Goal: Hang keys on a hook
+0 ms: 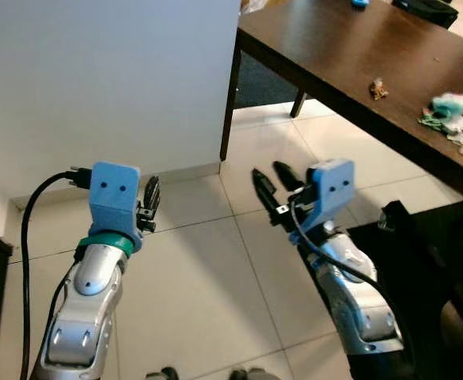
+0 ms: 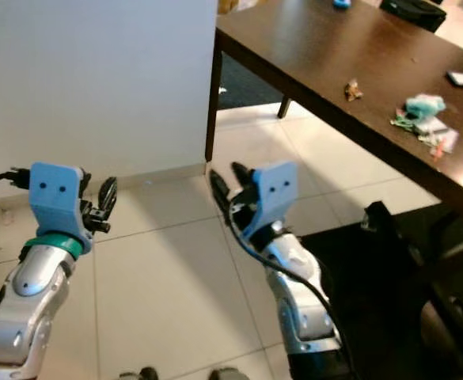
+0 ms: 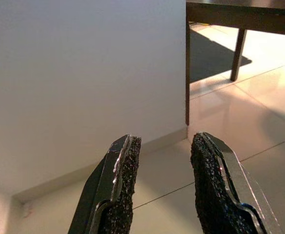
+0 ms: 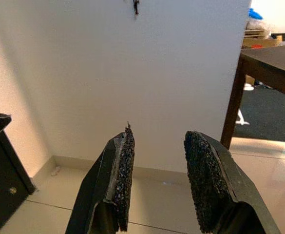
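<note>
Keys (image 2: 427, 119): a small cluster with a teal fob, likely the keys, on the dark table (image 2: 318, 47), upper right of the frame. A little brown item (image 2: 353, 89) lies on the table near it.
Hook (image 4: 135, 7): small dark shape high on the white wall (image 4: 132, 73), top centre of the right wrist view.
Right gripper (image 1: 272, 184): centre frame, above the tiled floor (image 1: 207, 277), fingers apart, holding nothing.
Left gripper (image 1: 149, 202): lower left, fingers apart, holding nothing.
</note>
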Robot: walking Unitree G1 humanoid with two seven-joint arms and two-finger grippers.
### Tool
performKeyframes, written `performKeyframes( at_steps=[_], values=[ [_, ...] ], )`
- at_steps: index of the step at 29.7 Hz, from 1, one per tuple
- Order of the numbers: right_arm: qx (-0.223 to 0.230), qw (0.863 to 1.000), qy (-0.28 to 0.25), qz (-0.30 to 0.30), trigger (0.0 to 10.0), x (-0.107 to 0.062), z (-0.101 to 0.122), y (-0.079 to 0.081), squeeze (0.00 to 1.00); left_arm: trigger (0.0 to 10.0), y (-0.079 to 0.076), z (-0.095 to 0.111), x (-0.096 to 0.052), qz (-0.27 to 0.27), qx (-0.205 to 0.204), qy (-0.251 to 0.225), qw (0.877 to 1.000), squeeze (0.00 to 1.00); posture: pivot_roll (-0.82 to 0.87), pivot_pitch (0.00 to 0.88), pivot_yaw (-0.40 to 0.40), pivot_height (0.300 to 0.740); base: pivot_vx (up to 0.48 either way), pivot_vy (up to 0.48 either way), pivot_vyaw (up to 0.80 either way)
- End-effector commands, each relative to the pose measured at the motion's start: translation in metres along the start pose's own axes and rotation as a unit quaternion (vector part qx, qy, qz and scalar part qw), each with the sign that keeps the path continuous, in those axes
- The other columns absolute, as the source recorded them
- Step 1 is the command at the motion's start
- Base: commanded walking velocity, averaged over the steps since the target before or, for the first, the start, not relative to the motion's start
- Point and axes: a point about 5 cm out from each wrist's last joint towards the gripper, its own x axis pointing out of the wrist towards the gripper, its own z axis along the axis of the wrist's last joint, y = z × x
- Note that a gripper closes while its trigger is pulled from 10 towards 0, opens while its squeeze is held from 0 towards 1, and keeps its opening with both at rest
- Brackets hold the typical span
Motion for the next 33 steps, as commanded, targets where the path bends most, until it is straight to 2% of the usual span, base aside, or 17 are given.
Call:
performKeyframes(
  at_steps=[1, 7, 9, 15, 33],
  values=[
    [-0.001, 1.000, 0.004, -0.010, 10.0, -0.0022, -0.0014, -0.0040, 0.00, 10.0, -0.0039, -0.0040, -0.0010, -0.007, 0.001, 0.017, 1.000, 0.00, -0.09, 0.146, 0.073, 0.740, 0.000, 0.000, -0.80],
    [0.001, 1.000, 0.001, -0.011, 10.0, -0.0005, -0.0015, -0.0021, 0.00, 10.0, 0.0004, -0.0077, 0.0004, 0.003, -0.002, 0.029, 1.000, 0.00, -0.06, 0.132, 0.090, 0.740, 0.000, 0.000, -0.80],
    [0.008, 1.000, -0.001, -0.015, 10.0, 0.0000, -0.0021, -0.0011, 0.00, 10.0, 0.0019, -0.0094, 0.0018, 0.003, 0.008, 0.033, 0.999, 0.00, -0.03, 0.128, 0.094, 0.740, 0.000, 0.000, -0.80],
    [0.008, 1.000, 0.003, -0.014, 10.0, 0.0009, -0.0022, -0.0022, 0.00, 10.0, 0.0018, -0.0052, 0.0018, 0.013, 0.020, 0.014, 1.000, 0.00, -0.04, 0.140, 0.078, 0.740, 0.000, 0.000, -0.80],
    [0.003, 1.000, 0.007, -0.014, 10.0, 0.0002, -0.0027, -0.0034, 0.00, 10.0, -0.0014, -0.0025, 0.0017, 0.009, 0.017, 0.012, 1.000, 0.00, -0.04, 0.145, 0.069, 0.740, 0.000, 0.000, -0.80]
  ],
)
